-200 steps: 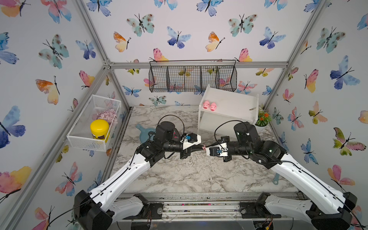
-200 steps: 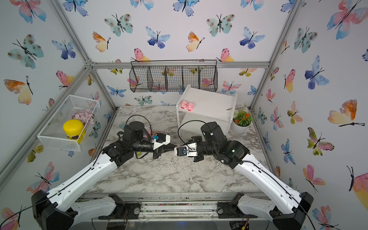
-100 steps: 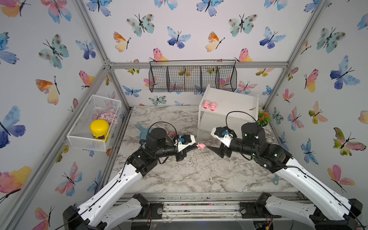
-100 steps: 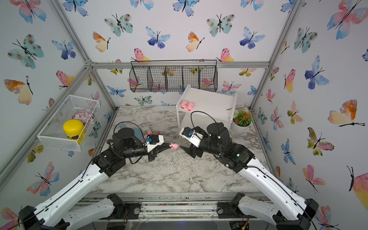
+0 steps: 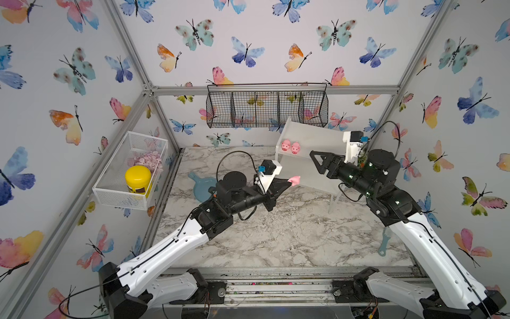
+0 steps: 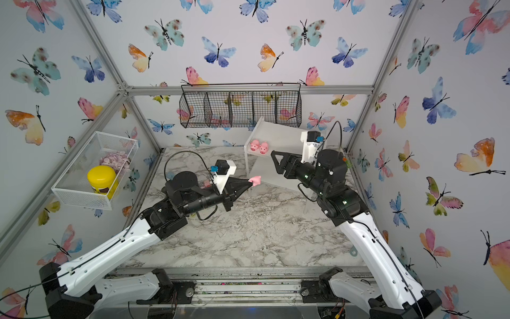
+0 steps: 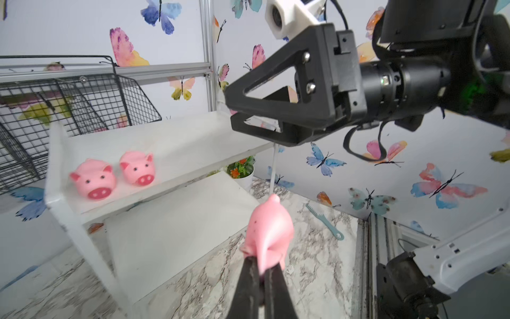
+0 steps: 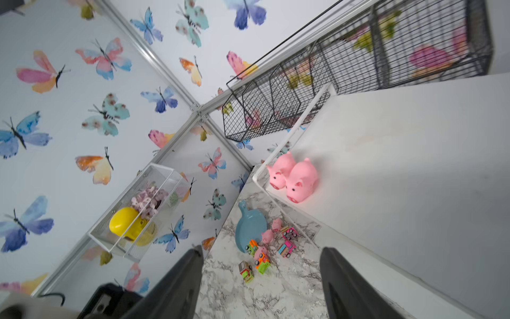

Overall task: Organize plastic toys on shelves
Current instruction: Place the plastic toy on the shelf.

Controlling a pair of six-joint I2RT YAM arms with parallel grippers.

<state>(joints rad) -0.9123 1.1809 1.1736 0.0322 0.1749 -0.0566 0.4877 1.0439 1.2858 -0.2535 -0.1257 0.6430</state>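
Work is barely begun: two pigs (image 5: 290,146) sit at the top shelf's (image 5: 311,138) left end, a third pig (image 5: 294,180) hangs in the air near it, pinched in the closed left gripper (image 5: 288,182), the right gripper (image 5: 314,158) gapes empty, and three pigs (image 8: 267,236) and five trucks (image 8: 262,262) wait on the table (image 5: 276,240).

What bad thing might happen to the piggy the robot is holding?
1. The left gripper pinches the held pig by one end only, with just its tips, so it may slip and drop onto the table.
2. The open right gripper hangs close by the shelf, so the arms might bump.
3. The two shelved pigs sit near the end of the top board, so a clumsy placement may knock them off.
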